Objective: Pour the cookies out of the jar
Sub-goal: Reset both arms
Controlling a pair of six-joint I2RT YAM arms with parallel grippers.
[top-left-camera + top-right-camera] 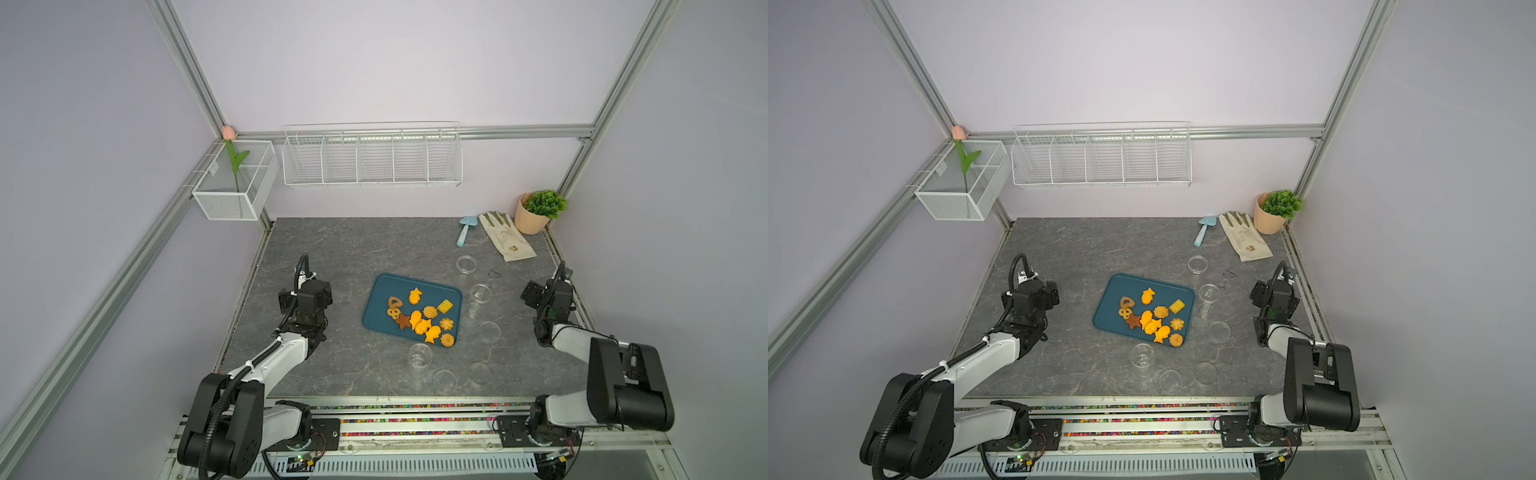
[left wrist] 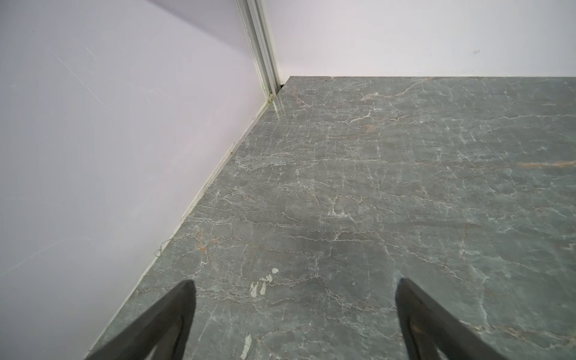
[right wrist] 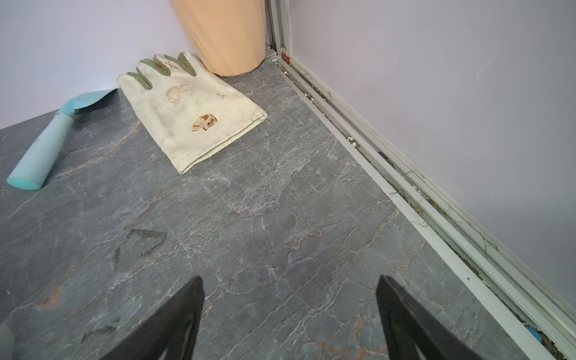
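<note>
Lying scattered on the teal tray, the cookies look fully poured out, and a clear jar just beside the tray seems empty. The left gripper and right gripper hover over bare tabletop at either side, jaws apart, holding nothing.

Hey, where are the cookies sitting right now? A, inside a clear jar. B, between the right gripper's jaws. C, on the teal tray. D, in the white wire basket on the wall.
C: in both top views the cookies lie scattered on the teal tray in the middle of the table.
</note>
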